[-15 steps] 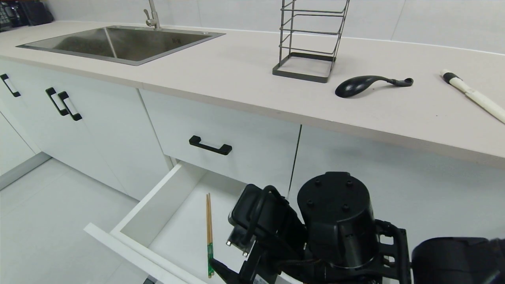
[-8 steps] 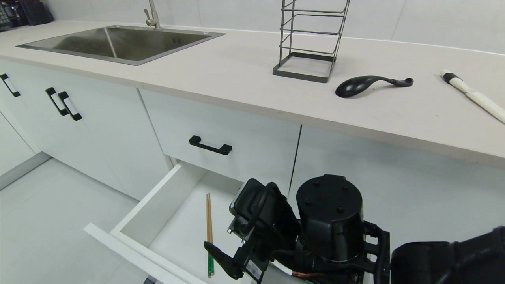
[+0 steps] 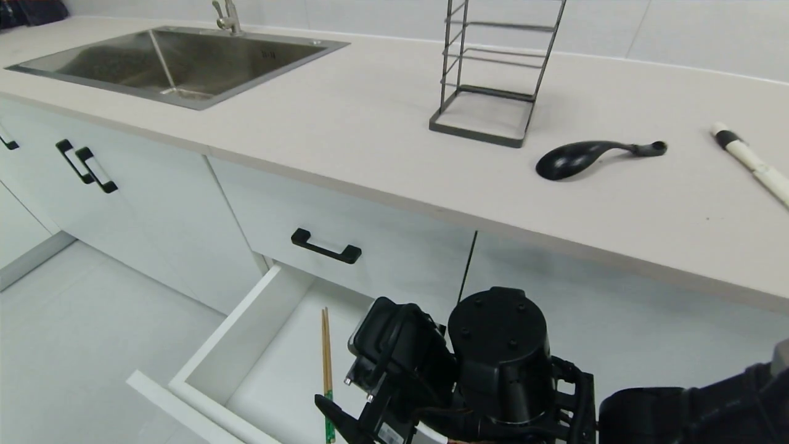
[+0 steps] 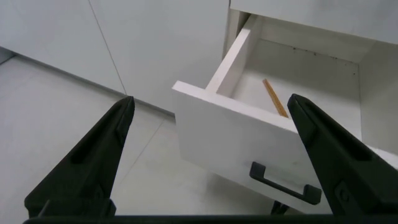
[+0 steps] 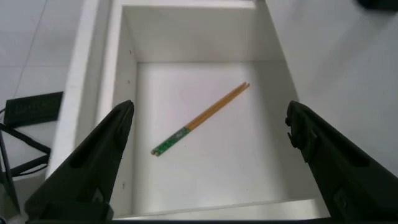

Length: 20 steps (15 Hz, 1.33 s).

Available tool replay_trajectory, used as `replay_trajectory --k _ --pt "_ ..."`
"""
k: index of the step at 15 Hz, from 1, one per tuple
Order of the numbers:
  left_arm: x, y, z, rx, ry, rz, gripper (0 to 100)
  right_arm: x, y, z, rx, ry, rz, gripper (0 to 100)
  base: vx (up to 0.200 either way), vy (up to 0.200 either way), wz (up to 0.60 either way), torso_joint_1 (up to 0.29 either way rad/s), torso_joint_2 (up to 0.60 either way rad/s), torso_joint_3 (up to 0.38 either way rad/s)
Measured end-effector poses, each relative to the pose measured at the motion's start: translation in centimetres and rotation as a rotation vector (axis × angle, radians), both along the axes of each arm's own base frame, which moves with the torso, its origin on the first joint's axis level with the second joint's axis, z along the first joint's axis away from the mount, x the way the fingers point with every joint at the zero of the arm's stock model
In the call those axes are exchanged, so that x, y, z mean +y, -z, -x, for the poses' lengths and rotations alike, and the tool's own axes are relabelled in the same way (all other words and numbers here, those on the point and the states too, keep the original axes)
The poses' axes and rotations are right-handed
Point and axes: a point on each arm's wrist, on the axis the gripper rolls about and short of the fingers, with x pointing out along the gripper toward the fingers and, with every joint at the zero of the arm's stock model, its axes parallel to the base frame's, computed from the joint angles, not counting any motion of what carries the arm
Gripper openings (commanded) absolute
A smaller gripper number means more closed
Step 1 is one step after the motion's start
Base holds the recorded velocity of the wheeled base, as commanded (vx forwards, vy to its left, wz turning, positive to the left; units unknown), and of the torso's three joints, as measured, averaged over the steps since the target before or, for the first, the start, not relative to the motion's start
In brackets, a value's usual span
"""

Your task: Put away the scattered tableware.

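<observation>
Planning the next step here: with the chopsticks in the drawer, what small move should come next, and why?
Probably raise the right gripper from over the open drawer toward the black spoon: its jaws are open and empty, the chopsticks already lie inside, and the spoon waits on the counter.

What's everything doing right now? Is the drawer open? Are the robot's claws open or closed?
bottom drawer: pulled open
top drawer: shut
chopsticks: lying flat inside the bottom drawer
black spoon: lying on the counter
white-handled utensil: lying on the counter
wire rack: standing upright, nothing in it
left gripper: open, holding nothing
right gripper: open, holding nothing
</observation>
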Motion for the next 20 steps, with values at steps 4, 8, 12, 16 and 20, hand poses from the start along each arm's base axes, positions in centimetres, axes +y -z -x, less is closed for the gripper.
replay_trajectory --k 4,8,12,16,20 --pt "0.0 0.0 0.0 0.0 0.001 0.0 100 0.1 -0.4 0.2 -0.005 -0.006 -0.013 100 0.0 0.0 0.0 0.213 -0.54 -0.19" --pt "0.0 0.0 0.0 0.0 0.001 0.0 100 0.6 -0.9 0.1 -0.013 -0.009 -0.027 100 0.0 0.0 0.0 0.122 -0.48 -0.218" --pt "0.0 0.0 0.0 0.0 0.0 -0.001 100 0.9 -1.2 -0.4 0.01 0.003 0.021 100 0.0 0.0 0.0 0.37 -0.47 -0.237" --pt "0.0 0.0 0.0 0.0 0.0 0.0 100 1.7 -2.4 -1.0 0.043 0.006 0.093 100 0.0 0.0 0.0 0.287 -0.51 -0.244" --pt "0.0 0.0 0.0 0.0 0.0 0.0 100 1.4 -2.4 -1.8 0.077 0.021 0.185 100 0.0 0.0 0.0 0.233 -0.47 -0.221"
